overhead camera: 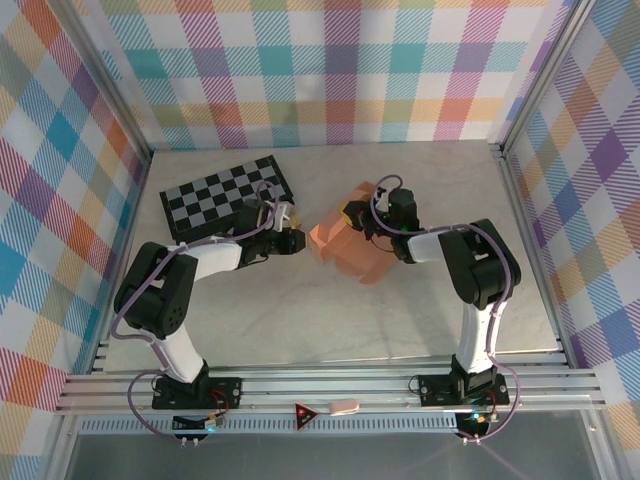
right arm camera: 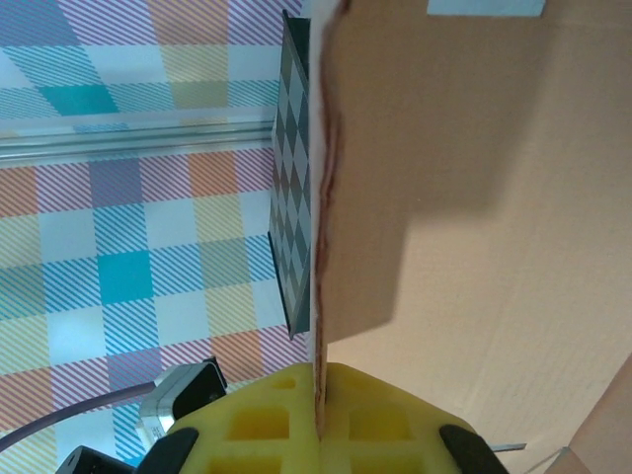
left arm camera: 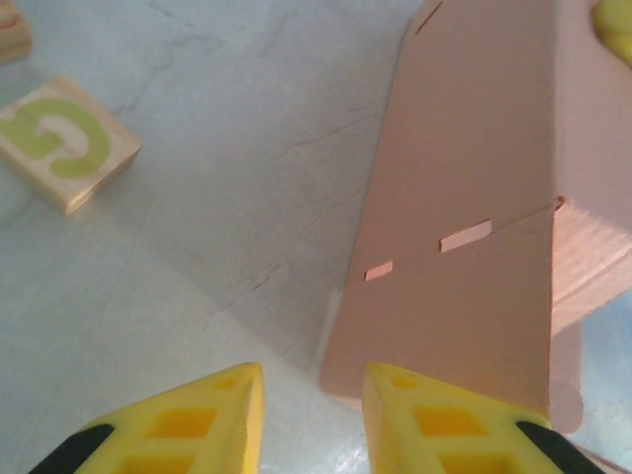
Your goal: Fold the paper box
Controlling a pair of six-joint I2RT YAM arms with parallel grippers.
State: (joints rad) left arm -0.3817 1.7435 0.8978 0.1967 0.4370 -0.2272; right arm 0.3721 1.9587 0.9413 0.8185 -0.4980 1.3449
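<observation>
The paper box (overhead camera: pixel 345 248) is salmon-orange card, partly folded, lying on the table just right of centre. In the left wrist view its slotted side panel (left arm camera: pixel 474 197) rises ahead of my left gripper (left arm camera: pixel 311 420). That gripper is open with bare table between the yellow fingers, and its right finger (left arm camera: pixel 444 415) sits by the box's near corner. From above, the left gripper (overhead camera: pixel 299 240) is just left of the box. My right gripper (right arm camera: pixel 319 420) is shut on the thin edge of a card flap (right arm camera: pixel 365 178); overhead the right gripper (overhead camera: pixel 352 215) is at the box's far side.
A black-and-grey checkerboard (overhead camera: pixel 228 196) lies at the back left, seen again as the checkerboard (right arm camera: pixel 294 197) behind the flap. A wooden block with a green letter (left arm camera: pixel 64 143) rests on the table left of the box, another block (left arm camera: pixel 10 30) beyond it. Plaid walls enclose the table.
</observation>
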